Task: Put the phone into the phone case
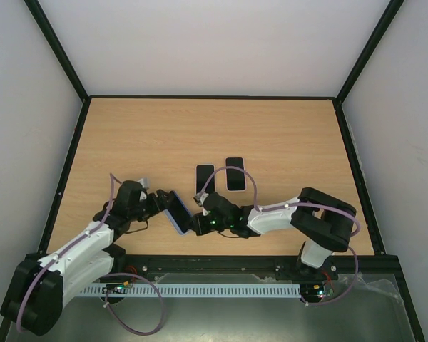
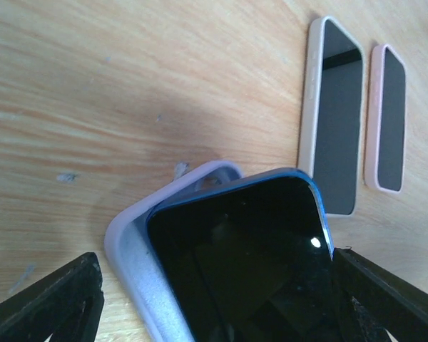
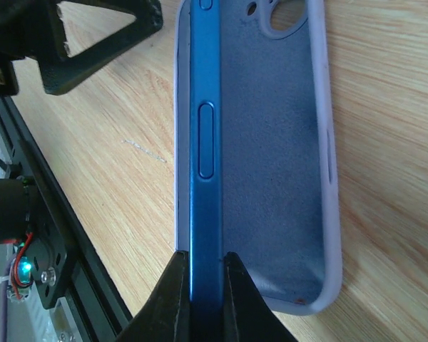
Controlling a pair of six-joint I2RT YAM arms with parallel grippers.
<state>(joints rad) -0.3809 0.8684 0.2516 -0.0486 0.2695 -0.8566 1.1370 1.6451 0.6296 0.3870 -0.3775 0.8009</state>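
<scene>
Top view: wood-grain desk [image 1: 271,135]; blue phone [image 1: 177,211] tilted on its long edge, close to the near edge, left of centre.
Left wrist: glossy black screen, rounded corners, leaning in the soft lilac case [image 2: 139,249]; left gripper [image 2: 217,285] jaws wide apart, flanking both; white-cased phone [image 2: 335,114] and pink-cased phone [image 2: 387,117] flat beyond.
Right wrist: right gripper [image 3: 203,285] clamped on the phone's slim blue side.

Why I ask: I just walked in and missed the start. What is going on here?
The right arm's jaws are shut on the slim blue phone, holding it on edge along one side wall of the lavender phone case. The phone is tilted, not yet seated. The left arm's jaws stand open on either side of both. A cream-cased phone and a pink-cased phone lie apart on the wooden table.
</scene>
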